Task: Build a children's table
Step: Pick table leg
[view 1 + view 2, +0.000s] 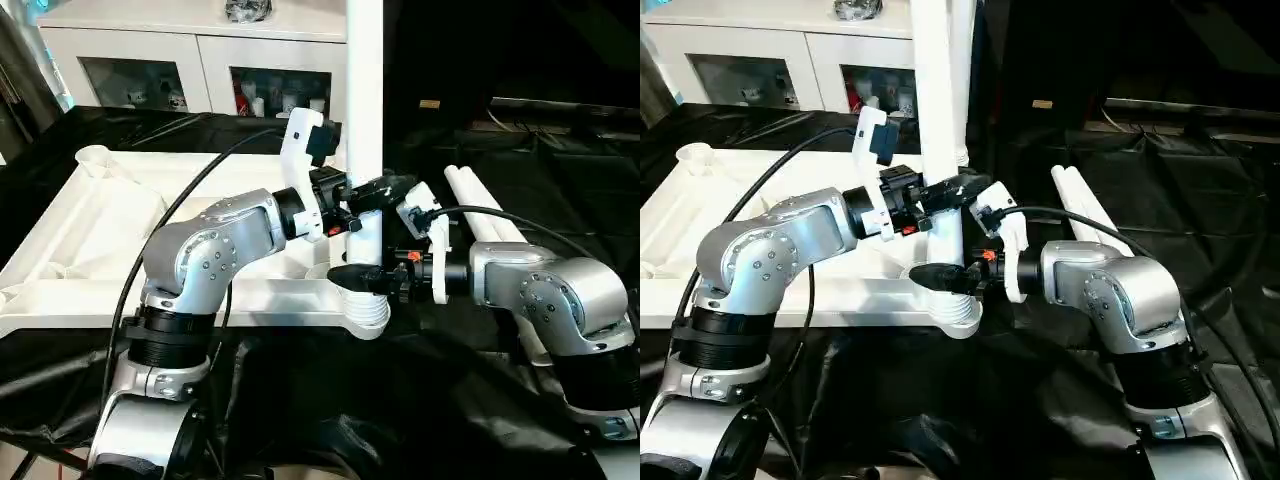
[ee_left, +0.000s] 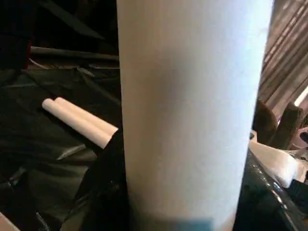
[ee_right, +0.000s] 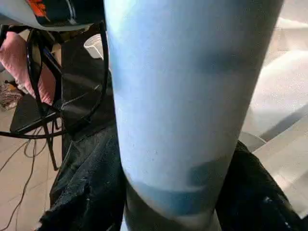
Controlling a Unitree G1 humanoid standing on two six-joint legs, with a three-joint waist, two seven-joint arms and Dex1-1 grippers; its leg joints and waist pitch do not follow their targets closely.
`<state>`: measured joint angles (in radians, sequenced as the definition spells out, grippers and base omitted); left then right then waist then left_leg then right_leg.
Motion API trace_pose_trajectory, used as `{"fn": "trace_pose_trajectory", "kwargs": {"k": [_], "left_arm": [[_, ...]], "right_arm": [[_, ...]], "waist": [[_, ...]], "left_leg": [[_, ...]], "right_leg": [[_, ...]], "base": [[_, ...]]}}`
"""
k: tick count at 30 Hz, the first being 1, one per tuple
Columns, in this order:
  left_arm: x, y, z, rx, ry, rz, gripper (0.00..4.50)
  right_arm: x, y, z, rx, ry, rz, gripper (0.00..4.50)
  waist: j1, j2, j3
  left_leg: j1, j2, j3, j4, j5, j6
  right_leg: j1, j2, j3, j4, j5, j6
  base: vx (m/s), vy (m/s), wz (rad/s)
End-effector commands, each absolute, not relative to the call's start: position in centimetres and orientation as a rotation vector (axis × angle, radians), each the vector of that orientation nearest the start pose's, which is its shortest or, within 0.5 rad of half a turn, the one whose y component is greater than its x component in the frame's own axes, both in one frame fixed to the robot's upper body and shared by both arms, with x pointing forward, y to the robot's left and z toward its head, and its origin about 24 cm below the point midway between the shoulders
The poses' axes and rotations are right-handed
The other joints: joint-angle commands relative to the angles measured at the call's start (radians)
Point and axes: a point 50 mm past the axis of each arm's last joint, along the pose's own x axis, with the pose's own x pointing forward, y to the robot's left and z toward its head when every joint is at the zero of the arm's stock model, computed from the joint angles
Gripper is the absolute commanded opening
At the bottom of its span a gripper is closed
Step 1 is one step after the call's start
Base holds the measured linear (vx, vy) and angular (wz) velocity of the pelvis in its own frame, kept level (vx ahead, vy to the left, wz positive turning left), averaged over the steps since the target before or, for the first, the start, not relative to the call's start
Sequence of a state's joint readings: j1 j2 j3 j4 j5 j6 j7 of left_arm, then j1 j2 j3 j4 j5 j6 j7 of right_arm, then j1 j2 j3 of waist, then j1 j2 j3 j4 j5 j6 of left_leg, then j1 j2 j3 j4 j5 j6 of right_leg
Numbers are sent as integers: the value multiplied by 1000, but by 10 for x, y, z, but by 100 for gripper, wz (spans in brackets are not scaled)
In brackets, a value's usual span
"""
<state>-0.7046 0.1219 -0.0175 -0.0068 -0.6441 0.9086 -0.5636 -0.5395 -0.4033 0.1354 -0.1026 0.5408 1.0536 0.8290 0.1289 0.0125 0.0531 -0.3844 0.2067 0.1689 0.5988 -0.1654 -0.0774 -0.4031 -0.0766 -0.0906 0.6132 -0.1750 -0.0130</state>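
The white table top point(image 1: 110, 225) lies underside up on black cloth. One white tube leg point(image 1: 363, 100) stands upright in the near right corner socket point(image 1: 370, 312). My left gripper point(image 1: 366, 192) is shut on this leg from the left, a hand's width above the socket. My right gripper point(image 1: 366, 276) comes in from the right and is shut on the same leg just above the socket. The leg point(image 2: 192, 120) rises between the black fingers in the left wrist view. The leg point(image 3: 183, 96) fills the gap between the fingers in the right wrist view too.
Two spare white legs point(image 1: 482, 205) lie side by side on the black cloth to the right of the top, also seen as spare legs point(image 2: 79, 119). A white glass-door cabinet point(image 1: 190, 70) stands behind. Black cables run over both forearms.
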Motion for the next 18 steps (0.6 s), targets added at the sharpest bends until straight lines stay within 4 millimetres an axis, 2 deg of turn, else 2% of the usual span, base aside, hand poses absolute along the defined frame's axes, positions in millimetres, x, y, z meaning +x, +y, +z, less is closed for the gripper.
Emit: {"fn": "trace_pose_trajectory", "kwargs": {"k": [1, 4, 7, 8, 14, 15, 17, 18], "left_arm": [[305, 51, 185, -339, 177, -1191, 188], [305, 51, 184, -326, 179, -1196, 188], [304, 49, 185, -326, 174, -1202, 188], [304, 49, 185, -326, 173, -1203, 188], [304, 47, 189, -332, 148, -1218, 188], [305, 48, 190, -325, 134, -1209, 188], [306, 48, 192, -348, 121, -1201, 258], [308, 48, 199, -413, 66, -1200, 260]], "right_arm": [[287, -113, 124, 120, 540, 1136, 197], [286, -112, 123, 121, 531, 1141, 195], [285, -112, 123, 120, 525, 1146, 194], [285, -111, 123, 120, 525, 1147, 194], [285, -110, 121, 113, 520, 1145, 194], [285, -110, 121, 113, 519, 1146, 194], [285, -110, 121, 113, 512, 1144, 194], [285, -109, 121, 117, 486, 1137, 194]], "waist": [[3, -9, -77], [7, -5, -78], [11, -6, -78], [13, -3, -78], [13, -4, -78], [14, 0, -78], [13, -1, -78], [13, 4, -78]], "left_leg": [[13, 16, -2, -59, -127, -9], [15, 17, -3, -59, -134, -12], [15, 17, -2, -59, -135, -12], [16, 17, -3, -60, -138, -14], [15, 17, -3, -60, -146, -17], [14, 16, -4, -60, -146, -17], [14, 17, -5, -60, -147, -19], [14, 17, -5, -60, -150, -20]], "right_leg": [[61, -60, 48, -71, -195, -130], [60, -60, 49, -71, -195, -130], [59, -60, 49, -72, -198, -129], [59, -60, 49, -71, -199, -130], [60, -60, 48, -72, -197, -128], [60, -60, 48, -72, -198, -128], [61, -59, 47, -72, -190, -128], [60, -60, 47, -72, -192, -129]], "base": [[0, 0, 0], [0, 0, 0], [0, 0, 0], [0, 0, 0], [0, 0, 0], [0, 0, 0], [0, 0, 0], [0, 0, 0]]}}
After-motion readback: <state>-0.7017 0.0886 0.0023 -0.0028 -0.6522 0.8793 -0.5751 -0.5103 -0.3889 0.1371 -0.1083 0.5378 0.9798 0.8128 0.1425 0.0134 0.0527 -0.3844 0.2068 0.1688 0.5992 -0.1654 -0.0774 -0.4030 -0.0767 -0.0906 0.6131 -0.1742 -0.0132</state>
